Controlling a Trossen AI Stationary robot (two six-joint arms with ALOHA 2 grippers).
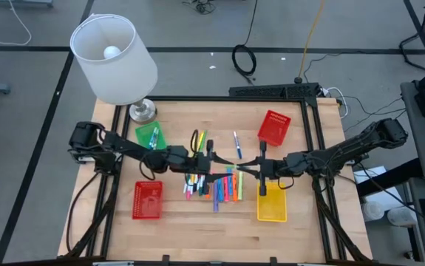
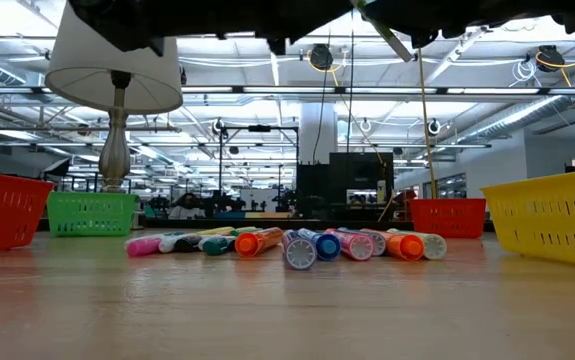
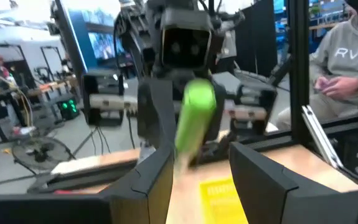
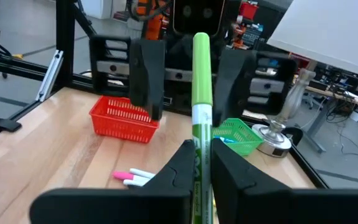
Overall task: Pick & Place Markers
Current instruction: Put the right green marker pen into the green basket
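Observation:
My right gripper [image 4: 202,177] is shut on a green marker [image 4: 201,93] with a white band, held high above the middle of the table. The marker also shows in the low view [image 2: 391,38]. My left gripper [image 3: 194,180] faces it, open. Its two fingers [image 4: 147,74] stand on either side of the marker's green cap end [image 3: 196,115] without touching it. Both grippers meet over the table's middle in the high view, the left [image 1: 211,161] and the right [image 1: 261,167]. Several coloured markers [image 1: 216,185] lie in a loose row on the wood below. My right gripper pinches the green marker's barrel [image 4: 200,163], at the end away from the cap, between its two fingers. The fingers come level from the table's right and lie along the marker. The marker sticks out past the fingertips toward my left gripper, clear of the table.
A green basket [image 1: 151,137] holding markers and a lamp [image 1: 116,55] stand at the far left. There is a red basket [image 1: 273,127] at the far right, another red basket [image 1: 147,199] at the near left and a yellow basket [image 1: 271,203] at the near right. A seated person [image 3: 347,62] is beyond the table.

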